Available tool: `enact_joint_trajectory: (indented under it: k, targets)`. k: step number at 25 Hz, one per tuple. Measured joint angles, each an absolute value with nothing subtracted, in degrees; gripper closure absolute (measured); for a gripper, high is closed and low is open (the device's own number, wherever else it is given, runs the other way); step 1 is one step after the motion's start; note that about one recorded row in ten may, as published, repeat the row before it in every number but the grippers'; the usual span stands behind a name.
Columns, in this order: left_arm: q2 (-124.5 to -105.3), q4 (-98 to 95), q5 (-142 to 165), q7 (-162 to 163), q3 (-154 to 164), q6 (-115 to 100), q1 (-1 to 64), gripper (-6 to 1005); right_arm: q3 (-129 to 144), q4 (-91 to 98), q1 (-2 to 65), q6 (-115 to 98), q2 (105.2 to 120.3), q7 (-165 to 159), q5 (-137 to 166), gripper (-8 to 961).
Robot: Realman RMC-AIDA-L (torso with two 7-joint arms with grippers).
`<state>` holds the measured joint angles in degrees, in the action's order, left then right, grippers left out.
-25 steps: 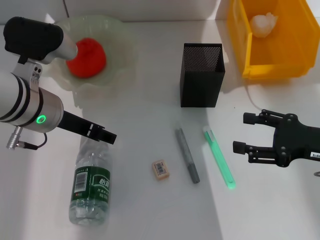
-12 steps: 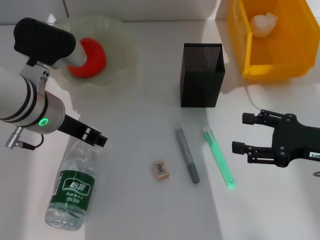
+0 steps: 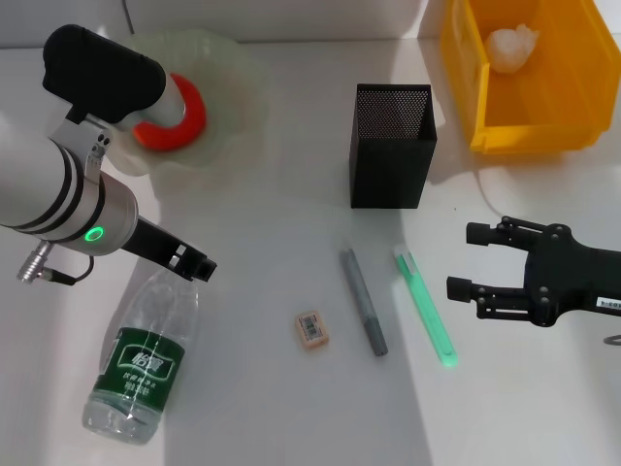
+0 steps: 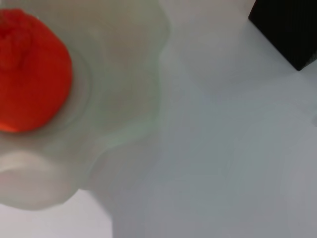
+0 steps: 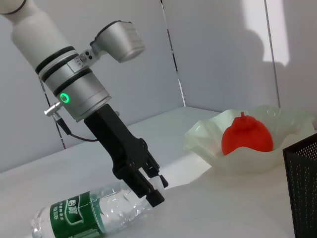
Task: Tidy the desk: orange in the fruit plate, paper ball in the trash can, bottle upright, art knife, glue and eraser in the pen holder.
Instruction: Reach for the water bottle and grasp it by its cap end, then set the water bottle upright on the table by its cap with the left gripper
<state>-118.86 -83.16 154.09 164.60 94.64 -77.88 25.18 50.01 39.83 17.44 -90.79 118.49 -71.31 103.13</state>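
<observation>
Left arm: silver-white cylindrical links with black bands, a glowing green ring light on the wrist, a black cap on the upper joint, small screws on a grey bracket, and a thin black cable with a metal plug. Left pincer point(image 3: 197, 265): black, narrow, angular. Right pincer point(image 3: 472, 260): matte black skeletal frame, two long fingers, visible bolts.

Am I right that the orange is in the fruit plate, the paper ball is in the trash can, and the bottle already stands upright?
Not quite. The bottle lies on its side on the desk, the left gripper at its neck; head and right wrist views show it. The orange is in the fruit plate, the paper ball in the trash can.
</observation>
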Motion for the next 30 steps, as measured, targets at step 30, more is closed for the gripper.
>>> enact_joint_trajectory:
  k: [30]
  targets:
    - [-118.73,-99.4,151.3,154.2,91.1,-72.2,18.1,518,49.8,40.3,18.0,-90.9,118.32,-72.5,102.9,121]
